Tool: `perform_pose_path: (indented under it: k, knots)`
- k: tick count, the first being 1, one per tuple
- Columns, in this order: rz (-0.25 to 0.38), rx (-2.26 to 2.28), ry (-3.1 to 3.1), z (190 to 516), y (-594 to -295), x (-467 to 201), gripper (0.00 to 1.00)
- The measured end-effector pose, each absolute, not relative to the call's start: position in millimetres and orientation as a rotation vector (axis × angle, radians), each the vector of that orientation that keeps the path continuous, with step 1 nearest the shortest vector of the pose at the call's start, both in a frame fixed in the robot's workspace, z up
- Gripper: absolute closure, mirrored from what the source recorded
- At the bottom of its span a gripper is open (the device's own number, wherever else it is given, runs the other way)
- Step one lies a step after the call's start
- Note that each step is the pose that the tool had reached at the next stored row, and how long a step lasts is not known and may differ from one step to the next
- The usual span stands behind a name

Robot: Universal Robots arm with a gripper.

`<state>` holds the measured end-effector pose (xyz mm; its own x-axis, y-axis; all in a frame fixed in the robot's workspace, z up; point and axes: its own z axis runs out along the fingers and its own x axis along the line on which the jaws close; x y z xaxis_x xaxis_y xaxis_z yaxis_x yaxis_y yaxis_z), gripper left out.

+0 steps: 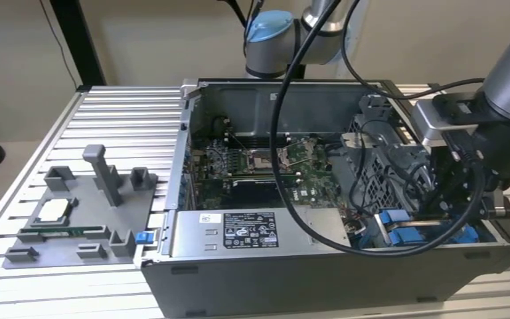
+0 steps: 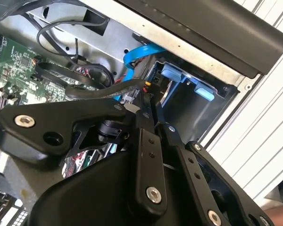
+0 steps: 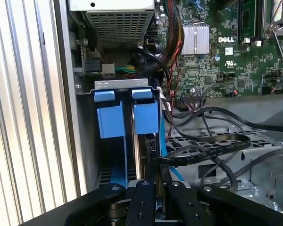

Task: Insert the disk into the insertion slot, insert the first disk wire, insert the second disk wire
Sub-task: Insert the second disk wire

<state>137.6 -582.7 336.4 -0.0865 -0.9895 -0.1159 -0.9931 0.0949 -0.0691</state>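
Gripper: down inside the open computer case, at the drive-bay corner; fingers nearly together, pinching a black wire connector at the tips.
Disk: seated on edge in the insertion slot, blue frame around it, directly under the gripper.
Insertion slot: blue tabs and rails, next to the case wall, just beside the power-supply box.
Flat black cable: runs from the gripper tips across the perforated cage.
Blue cable: loops near the slot in the second wrist view.
Motherboard: exposed, mid-case.
Grey parts tray: on the table, at the exterior view's left, well apart.
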Motion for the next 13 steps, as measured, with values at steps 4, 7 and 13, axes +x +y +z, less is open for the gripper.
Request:
perform_pose_path:
  k: [4,7,13]
  knots:
    - [0.044,-2.028,2.223,335.3,-582.7,137.6,0.0]
    - [0.042,-2.029,2.223,336.2,-582.7,137.4,0.0]
    - [0.042,-2.029,2.223,342.1,-582.7,137.3,0.0]
